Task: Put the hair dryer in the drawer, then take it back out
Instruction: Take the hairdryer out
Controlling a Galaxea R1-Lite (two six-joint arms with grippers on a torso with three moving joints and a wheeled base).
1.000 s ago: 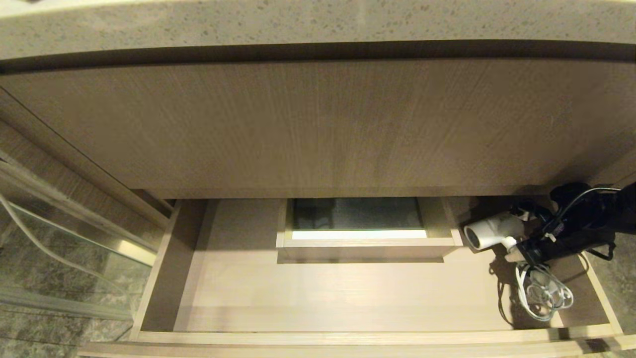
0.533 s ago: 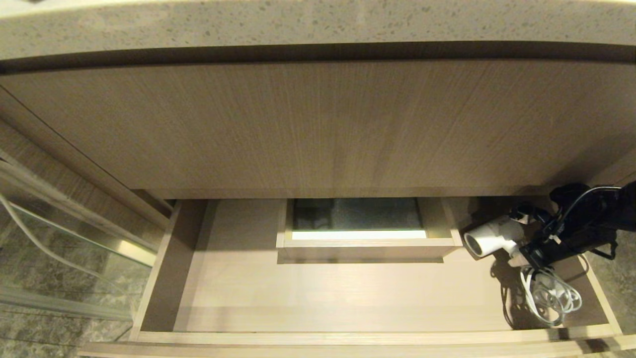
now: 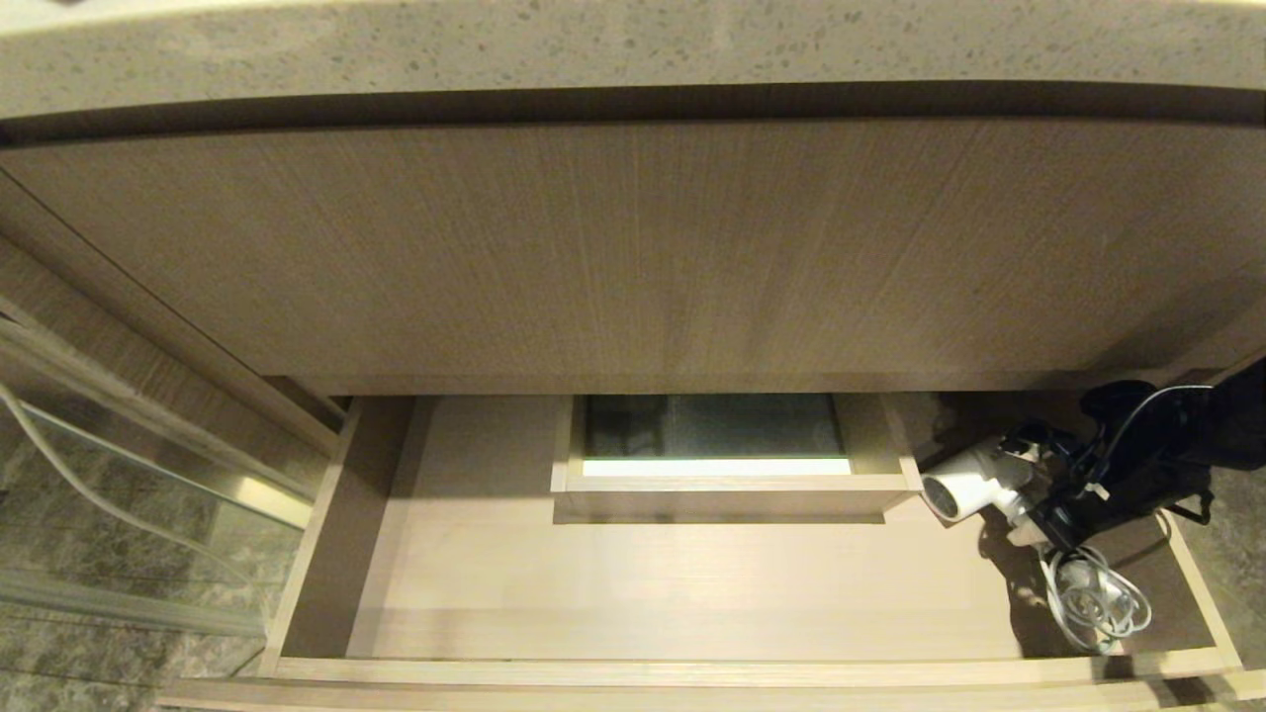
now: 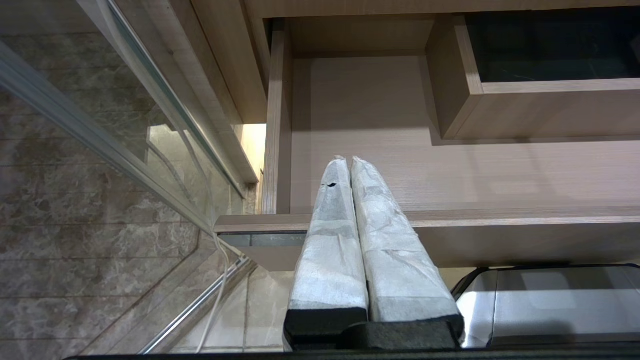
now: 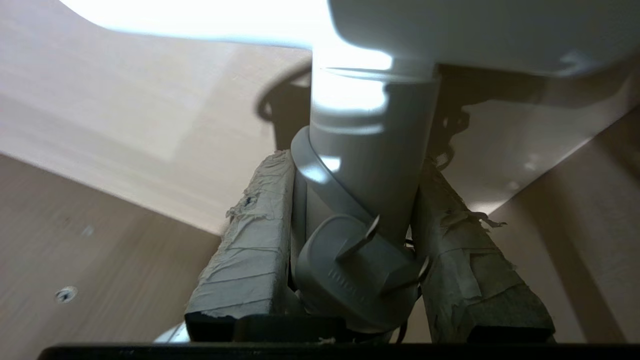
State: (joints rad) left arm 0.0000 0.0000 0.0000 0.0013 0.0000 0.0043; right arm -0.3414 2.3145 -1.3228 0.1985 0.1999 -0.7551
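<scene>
Drawer (image 3: 633, 583): wide, shallow, light wood, pulled open across lower frame; boxed cut-out at centre back. Hair dryer (image 3: 974, 480): small, white, lower right, inside drawer's right end; barrel lies roughly level, mouth pointing frame-left; coiled cord (image 3: 1093, 598) below. Right gripper (image 3: 1034, 494): clamped on dryer's handle. Left gripper (image 4: 350, 170): fingers pressed together, empty.

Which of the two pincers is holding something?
The right pincer, clamped on the small white plastic hair dryer's handle; the left pincer is shut and empty.
</scene>
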